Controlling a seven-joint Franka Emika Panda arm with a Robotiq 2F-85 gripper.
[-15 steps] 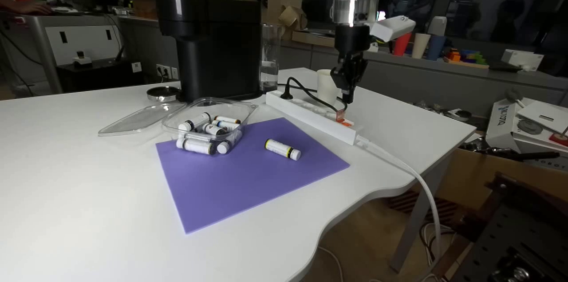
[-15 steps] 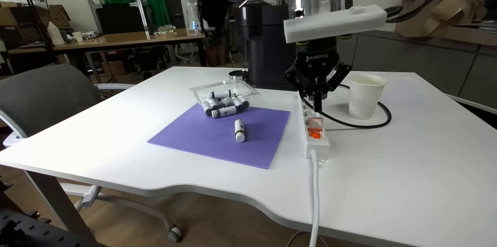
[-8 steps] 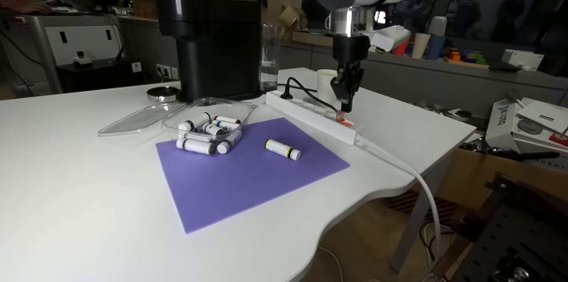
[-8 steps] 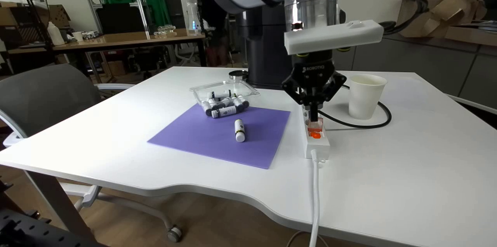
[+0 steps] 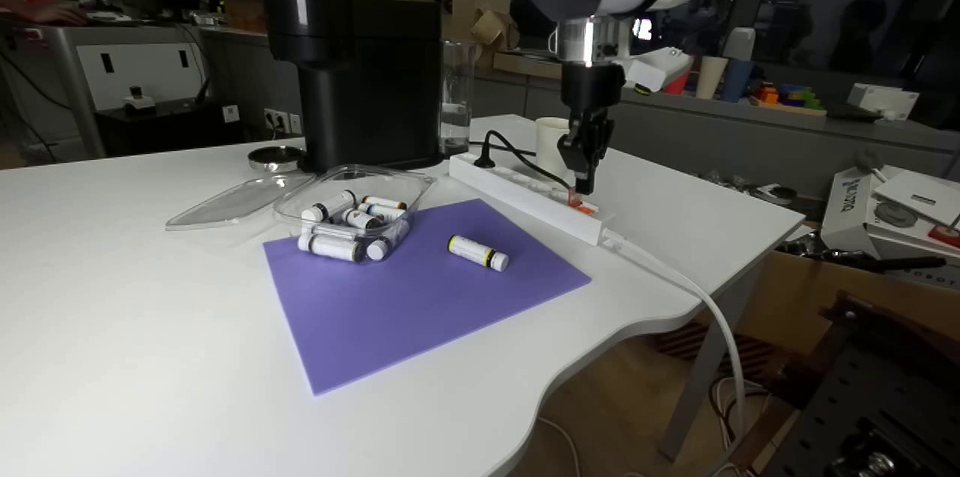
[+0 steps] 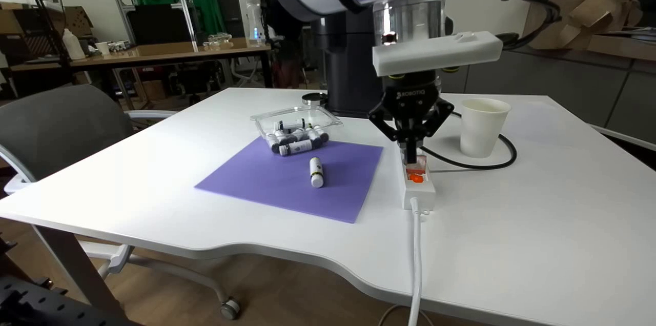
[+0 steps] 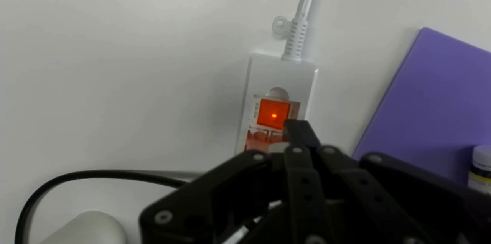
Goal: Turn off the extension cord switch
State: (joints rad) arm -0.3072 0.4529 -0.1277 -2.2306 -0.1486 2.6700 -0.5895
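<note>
The extension cord (image 5: 517, 195) is a long white power strip on the table, shown in both exterior views (image 6: 420, 198). In the wrist view its cable end (image 7: 282, 73) points up. The switch (image 7: 273, 113) is orange-red with a bright spot of light; it also shows in both exterior views (image 5: 586, 211) (image 6: 416, 178). A clear reddish flap (image 6: 416, 164) stands up beside the switch. My gripper (image 6: 410, 158) is shut and empty, pointing down just above the flap. In the wrist view its fingertips (image 7: 300, 131) overlap the switch's lower right corner. Contact cannot be told.
A black plug (image 5: 484, 160) with a black cable sits in the strip's far end. A white cup (image 6: 482, 128) stands beside the strip. A purple mat (image 5: 420, 297) with a small white cylinder (image 5: 478, 253), a clear tub (image 5: 352, 211) and a black coffee machine (image 5: 360, 72) are nearby.
My gripper has moved down toward the strip, so its tip now is by the flap. It stays shut. The strip has not moved.
</note>
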